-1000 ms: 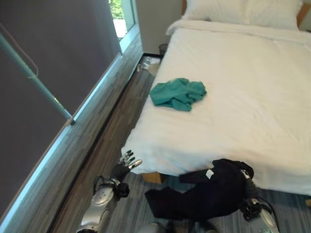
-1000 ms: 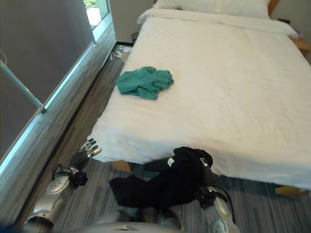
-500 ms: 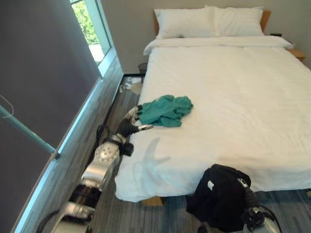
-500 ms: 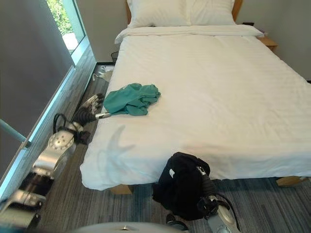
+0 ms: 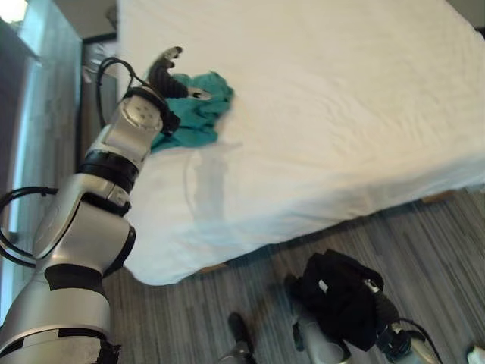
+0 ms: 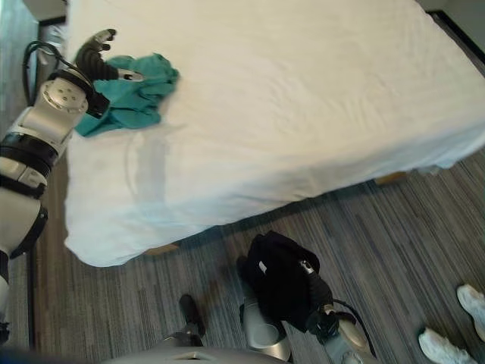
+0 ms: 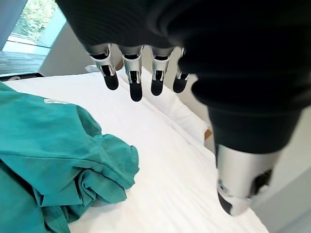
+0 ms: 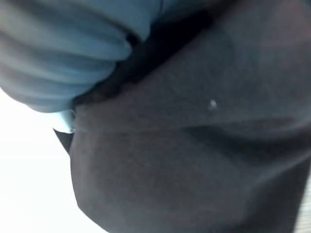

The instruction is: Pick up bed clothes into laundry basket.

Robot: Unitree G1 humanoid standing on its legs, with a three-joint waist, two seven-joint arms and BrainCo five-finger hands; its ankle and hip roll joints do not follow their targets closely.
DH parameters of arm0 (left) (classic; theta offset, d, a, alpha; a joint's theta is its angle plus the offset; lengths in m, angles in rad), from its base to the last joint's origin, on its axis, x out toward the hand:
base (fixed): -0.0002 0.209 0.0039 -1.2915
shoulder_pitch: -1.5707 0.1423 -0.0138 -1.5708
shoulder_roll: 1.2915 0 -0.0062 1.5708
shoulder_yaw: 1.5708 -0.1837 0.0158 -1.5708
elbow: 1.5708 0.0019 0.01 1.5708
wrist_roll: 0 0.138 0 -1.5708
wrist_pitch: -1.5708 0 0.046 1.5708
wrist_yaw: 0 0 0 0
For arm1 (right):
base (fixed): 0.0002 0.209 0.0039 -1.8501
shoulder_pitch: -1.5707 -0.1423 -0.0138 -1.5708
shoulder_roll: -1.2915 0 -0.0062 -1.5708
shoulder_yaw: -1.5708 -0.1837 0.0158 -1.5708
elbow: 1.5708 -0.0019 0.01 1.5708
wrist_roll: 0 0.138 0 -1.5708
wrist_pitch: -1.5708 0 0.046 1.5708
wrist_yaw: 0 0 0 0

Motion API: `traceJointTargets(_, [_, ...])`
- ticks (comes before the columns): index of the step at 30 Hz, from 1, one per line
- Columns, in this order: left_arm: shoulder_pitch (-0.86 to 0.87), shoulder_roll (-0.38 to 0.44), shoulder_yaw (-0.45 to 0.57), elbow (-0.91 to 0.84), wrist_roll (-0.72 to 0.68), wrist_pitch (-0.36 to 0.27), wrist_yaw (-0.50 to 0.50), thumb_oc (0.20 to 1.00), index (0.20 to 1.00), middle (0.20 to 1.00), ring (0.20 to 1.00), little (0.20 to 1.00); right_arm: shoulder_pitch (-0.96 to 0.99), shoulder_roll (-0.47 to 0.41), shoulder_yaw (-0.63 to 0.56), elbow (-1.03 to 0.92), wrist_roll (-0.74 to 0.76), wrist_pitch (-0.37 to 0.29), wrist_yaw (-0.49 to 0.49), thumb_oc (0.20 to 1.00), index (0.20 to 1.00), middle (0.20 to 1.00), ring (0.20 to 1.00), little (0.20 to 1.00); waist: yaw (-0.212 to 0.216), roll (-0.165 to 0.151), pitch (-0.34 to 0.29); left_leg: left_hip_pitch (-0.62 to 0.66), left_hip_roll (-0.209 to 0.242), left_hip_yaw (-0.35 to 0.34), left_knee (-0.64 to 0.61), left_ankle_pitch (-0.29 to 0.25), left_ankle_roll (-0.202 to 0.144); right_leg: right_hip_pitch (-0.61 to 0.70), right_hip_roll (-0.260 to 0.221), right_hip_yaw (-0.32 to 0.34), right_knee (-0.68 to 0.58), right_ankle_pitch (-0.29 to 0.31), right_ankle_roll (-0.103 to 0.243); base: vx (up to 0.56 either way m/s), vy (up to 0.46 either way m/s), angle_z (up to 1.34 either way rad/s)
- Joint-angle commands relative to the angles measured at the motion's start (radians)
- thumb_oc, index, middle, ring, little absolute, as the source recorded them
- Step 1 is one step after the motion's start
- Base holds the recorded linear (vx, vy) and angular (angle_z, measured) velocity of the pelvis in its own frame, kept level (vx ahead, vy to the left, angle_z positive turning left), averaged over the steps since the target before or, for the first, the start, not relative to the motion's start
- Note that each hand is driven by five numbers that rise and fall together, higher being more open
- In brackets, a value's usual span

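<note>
The robot's left hand (image 5: 168, 70) hovers, fingers relaxed and spread, just above a crumpled teal garment (image 6: 140, 87) near the bed's (image 5: 341, 114) left edge. The right hand (image 6: 317, 302) hangs low over the floor with a black garment (image 6: 276, 284) gripped in its closed fingers. A sound grasp likely means lowering onto the bunched folds before closing.

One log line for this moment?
left hand: open, over teal garment on bed | right hand: black garment gripped
</note>
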Motion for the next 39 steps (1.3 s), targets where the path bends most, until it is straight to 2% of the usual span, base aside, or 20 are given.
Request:
traceJointTargets(1, [-0.13, 0.048, 0.0, 0.017, 0.006, -0.045, 0.069, 1.0, 1.0, 1.0, 1.0, 1.0, -0.036, -0.022, -0.003, -0.057, 0.054, -0.048, 0.043, 0.2, 0.2, 0.2, 0.2, 0.2, 0.011, -0.001, 0.05, -0.029, 0.07, -0.057, 0.005, 0.034, -0.04, 0.0, -0.013, 0.007, 0.022, -0.012, 0.083, -0.11, 0.019, -0.15])
traceJointTargets(5, [-0.226, 0.082, -0.061, 0.05, 0.028, -0.052, 0.097, 1.0, 1.0, 1.0, 1.0, 1.0, -0.038, -0.022, 0.012, -0.035, 0.056, -0.059, 0.046, 0.2, 0.2, 0.2, 0.2, 0.2, 0.002, -0.002, 0.063, -0.096, 0.072, -0.056, 0.005, 0.044, -0.043, -0.069, -0.014, 0.004, 0.022, 0.002, 0.084, -0.07, -0.007, -0.02])
traceJointTargets(6, [-0.288, 0.105, -0.104, 0.064, 0.036, -0.055, 0.112, 1.0, 1.0, 1.0, 1.0, 1.0, -0.038, -0.029, 0.015, -0.04, 0.057, -0.076, 0.05, 0.2, 0.2, 0.2, 0.2, 0.2, -0.005, -0.003, 0.073, -0.137, 0.073, -0.056, 0.005, 0.051, -0.045, -0.115, -0.015, 0.001, 0.023, 0.009, 0.085, -0.06, -0.021, -0.06])
traceJointTargets(10, [-0.363, 0.153, -0.163, 0.052, 0.082, -0.064, 0.186, 1.0, 1.0, 1.0, 1.0, 1.0, -0.024, -0.032, 0.013, -0.052, 0.072, -0.11, 0.046, 0.2, 0.2, 0.2, 0.2, 0.2, -0.003, 0.008, 0.083, -0.211, 0.073, -0.067, 0.005, 0.062, -0.046, -0.18, -0.024, -0.011, 0.022, 0.021, 0.087, -0.03, -0.019, -0.01])
traceJointTargets(13, [-0.424, 0.184, -0.251, 0.063, 0.191, -0.049, 0.23, 1.0, 1.0, 1.0, 1.0, 1.0, -0.015, -0.041, 0.017, -0.056, 0.081, -0.129, 0.053, 0.2, 0.2, 0.2, 0.2, 0.2, 0.008, 0.021, 0.093, -0.25, 0.068, -0.082, 0.005, 0.066, -0.044, -0.213, -0.03, -0.024, 0.022, 0.024, 0.086, -0.02, -0.012, 0.07])
traceJointTargets(17, [-0.445, 0.195, -0.254, 0.105, 0.182, -0.038, 0.242, 1.0, 1.0, 1.0, 1.0, 1.0, -0.009, -0.043, 0.031, -0.052, 0.106, -0.138, 0.051, 0.2, 0.2, 0.2, 0.2, 0.2, 0.018, 0.032, 0.102, -0.282, 0.063, -0.097, 0.005, 0.072, -0.045, -0.236, -0.035, -0.035, 0.019, 0.025, 0.087, 0.01, 0.001, 0.09])
traceJointTargets(18, [-0.448, 0.198, -0.257, 0.112, 0.181, -0.034, 0.241, 1.0, 1.0, 1.0, 1.0, 1.0, -0.006, -0.048, 0.033, -0.057, 0.106, -0.137, 0.054, 0.2, 0.2, 0.2, 0.2, 0.2, 0.025, 0.041, 0.097, -0.274, 0.068, -0.108, 0.005, 0.04, -0.05, -0.225, -0.032, -0.032, 0.017, 0.0, 0.097, -0.01, -0.01, 0.04])
traceJointTargets(19, [-0.454, 0.204, -0.253, 0.119, 0.169, -0.036, 0.242, 1.0, 1.0, 1.0, 1.0, 1.0, -0.001, -0.052, 0.033, -0.064, 0.107, -0.137, 0.058, 0.2, 0.2, 0.2, 0.2, 0.2, 0.024, 0.036, 0.103, -0.289, 0.06, -0.103, 0.005, 0.072, -0.045, -0.238, -0.037, -0.037, 0.019, 0.023, 0.087, 0.0, -0.005, 0.05])
traceJointTargets(24, [-0.459, 0.211, -0.256, 0.108, 0.151, -0.04, 0.252, 1.0, 1.0, 1.0, 1.0, 1.0, 0.008, -0.074, 0.041, -0.059, 0.114, -0.136, 0.062, 0.2, 0.2, 0.2, 0.2, 0.2, 0.042, 0.051, 0.101, -0.304, 0.054, -0.119, 0.005, 0.071, -0.045, -0.241, -0.042, -0.05, 0.018, 0.017, 0.087, -0.02, -0.006, 0.07])
traceJointTargets(25, [-0.457, 0.207, -0.257, 0.105, 0.152, -0.041, 0.252, 1.0, 1.0, 1.0, 1.0, 1.0, 0.004, -0.078, 0.045, -0.058, 0.114, -0.138, 0.061, 0.2, 0.2, 0.2, 0.2, 0.2, 0.043, 0.052, 0.103, -0.307, 0.053, -0.123, 0.005, 0.072, -0.045, -0.243, -0.043, -0.051, 0.018, 0.017, 0.086, 0.08, 0.029, 0.05])
traceJointTargets(26, [-0.456, 0.207, -0.258, 0.105, 0.152, -0.041, 0.251, 1.0, 1.0, 1.0, 1.0, 1.0, 0.004, -0.078, 0.046, -0.058, 0.114, -0.137, 0.061, 0.2, 0.2, 0.2, 0.2, 0.2, 0.047, 0.058, 0.095, -0.296, 0.058, -0.133, 0.005, 0.041, -0.05, -0.232, -0.038, -0.046, 0.017, -0.007, 0.095, 0.08, 0.028, 0.08])
traceJointTargets(27, [-0.45, 0.2, -0.262, 0.102, 0.159, -0.038, 0.244, 1.0, 1.0, 1.0, 1.0, 1.0, 0.0, -0.084, 0.048, -0.057, 0.116, -0.138, 0.06, 0.2, 0.2, 0.2, 0.2, 0.2, 0.048, 0.057, 0.099, -0.301, 0.057, -0.136, 0.005, 0.042, -0.05, -0.234, -0.039, -0.048, 0.017, -0.007, 0.095, -0.02, 0.0, 0.11])
traceJointTargets(28, [-0.445, 0.188, -0.284, 0.108, 0.187, -0.032, 0.211, 1.0, 1.0, 1.0, 1.0, 1.0, -0.009, -0.096, 0.048, -0.057, 0.111, -0.139, 0.061, 0.2, 0.2, 0.2, 0.2, 0.2, 0.043, 0.048, 0.112, -0.319, 0.051, -0.129, 0.005, 0.074, -0.044, -0.251, -0.044, -0.054, 0.017, 0.019, 0.086, -0.02, -0.001, 0.11])
traceJointTargets(29, [-0.445, 0.188, -0.286, 0.108, 0.186, -0.032, 0.21, 1.0, 1.0, 1.0, 1.0, 1.0, -0.009, -0.095, 0.049, -0.056, 0.111, -0.139, 0.06, 0.2, 0.2, 0.2, 0.2, 0.2, 0.047, 0.054, 0.105, -0.308, 0.056, -0.138, 0.005, 0.043, -0.049, -0.24, -0.038, -0.049, 0.016, -0.006, 0.095, -0.03, 0.009, 0.15])
traceJointTargets(30, [-0.427, 0.171, -0.306, 0.137, 0.219, -0.022, 0.148, 1.0, 1.0, 1.0, 1.0, 1.0, -0.011, -0.102, 0.049, -0.053, 0.107, -0.136, 0.064, 0.2, 0.2, 0.2, 0.2, 0.2, 0.041, 0.046, 0.114, -0.315, 0.059, -0.139, 0.005, 0.043, -0.05, -0.248, -0.037, -0.048, 0.016, -0.004, 0.096, 0.06, 0.028, 0.12])
traceJointTargets(35, [-0.362, 0.133, -0.316, 0.146, 0.293, -0.017, 0.096, 1.0, 1.0, 1.0, 1.0, 1.0, 0.001, -0.104, 0.061, -0.047, 0.091, -0.129, 0.073, 0.2, 0.2, 0.2, 0.2, 0.2, 0.027, 0.031, 0.124, -0.331, 0.065, -0.143, 0.005, 0.046, -0.049, -0.264, -0.033, -0.044, 0.016, 0.002, 0.096, -0.01, 0.002, -0.01])
traceJointTargets(36, [-0.342, 0.122, -0.314, 0.139, 0.308, -0.018, 0.088, 0.57, 0.57, 0.57, 0.57, 0.57, 0.002, -0.104, 0.064, -0.047, 0.089, -0.129, 0.074, 0.2, 0.2, 0.2, 0.2, 0.2, 0.024, 0.029, 0.127, -0.335, 0.065, -0.143, 0.005, 0.048, -0.049, -0.269, -0.032, -0.043, 0.016, 0.002, 0.095, -0.03, 0.007, -0.04])
traceJointTargets(37, [-0.293, 0.088, -0.304, 0.122, 0.339, -0.017, 0.072, 0.2, 0.2, 0.2, 0.2, 0.2, 0.0, -0.109, 0.074, -0.047, 0.084, -0.129, 0.078, 0.2, 0.2, 0.2, 0.2, 0.2, 0.02, 0.02, 0.132, -0.342, 0.066, -0.146, 0.005, 0.05, -0.048, -0.275, -0.03, -0.042, 0.017, 0.003, 0.094, -0.04, 0.011, -0.02])
traceJointTargets(39, [-0.248, 0.06, -0.293, 0.099, 0.367, -0.017, 0.055, 0.2, 0.2, 0.2, 0.2, 0.2, -0.009, -0.114, 0.083, -0.043, 0.076, -0.128, 0.082, 0.2, 0.2, 0.2, 0.2, 0.2, 0.02, 0.015, 0.137, -0.342, 0.066, -0.149, 0.005, 0.05, -0.048, -0.276, -0.029, -0.04, 0.018, 0.004, 0.093, -0.03, 0.005, 0.02])
